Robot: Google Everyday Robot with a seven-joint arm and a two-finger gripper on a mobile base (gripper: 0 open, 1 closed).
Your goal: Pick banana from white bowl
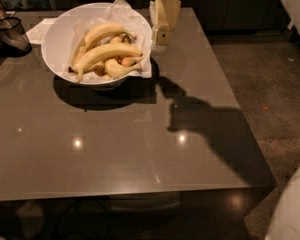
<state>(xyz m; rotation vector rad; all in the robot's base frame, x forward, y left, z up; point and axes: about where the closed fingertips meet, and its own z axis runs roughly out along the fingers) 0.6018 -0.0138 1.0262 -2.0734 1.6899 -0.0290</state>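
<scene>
Banana (107, 52), long axis left-to-right in the white bowl (52, 49), lies left of the gripper (162, 37), which is open and empty.

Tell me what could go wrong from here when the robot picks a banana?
The gripper hangs beside the rim of the white bowl, near the paper liner; moving in, it may snag the liner and shift the bowl. The bananas lie piled across each other, so lifting one may drag another out.
</scene>
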